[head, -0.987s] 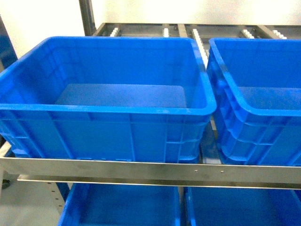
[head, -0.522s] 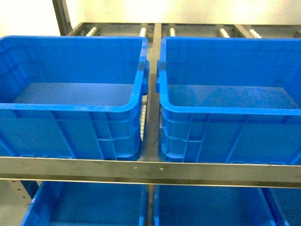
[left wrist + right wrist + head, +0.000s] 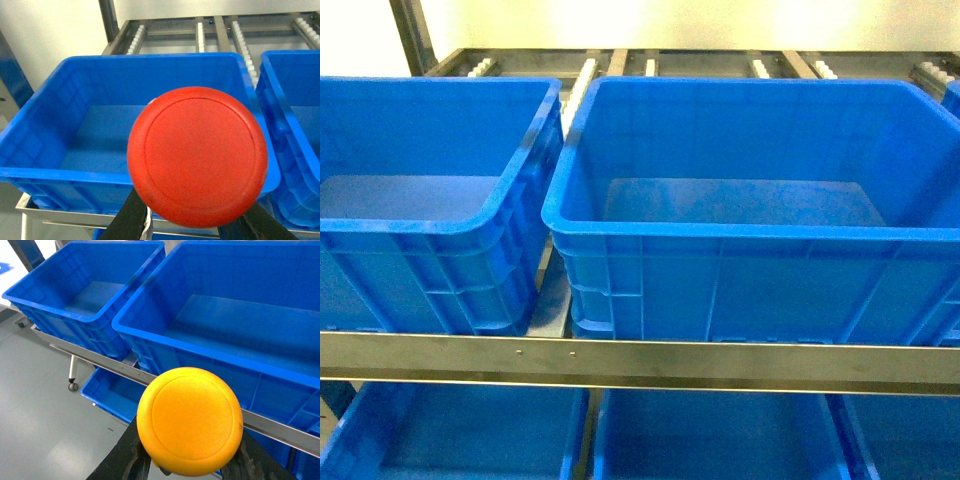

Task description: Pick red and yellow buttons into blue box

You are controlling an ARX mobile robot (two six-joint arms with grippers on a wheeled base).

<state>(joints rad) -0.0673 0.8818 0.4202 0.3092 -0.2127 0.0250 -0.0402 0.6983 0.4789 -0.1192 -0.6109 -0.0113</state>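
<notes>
Blue crates have slid leftward across the head view over the last second, so the base is moving right along the steel rack (image 3: pixel 640 355); one blue box (image 3: pixel 740 245) now sits nearly centred ahead, its neighbouring crate (image 3: pixel 420 200) cut off at the left edge. Both boxes look empty. Neither arm shows in the head view. The left gripper (image 3: pixel 195 225) is closed around the red button (image 3: pixel 197 156), the right gripper (image 3: pixel 187 462) around the yellow button (image 3: pixel 190 420), both short of the rim. Judging by this, lining up for the drop comes next.

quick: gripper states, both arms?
Left gripper: shut on the red button.
Right gripper: shut on the yellow button.
</notes>
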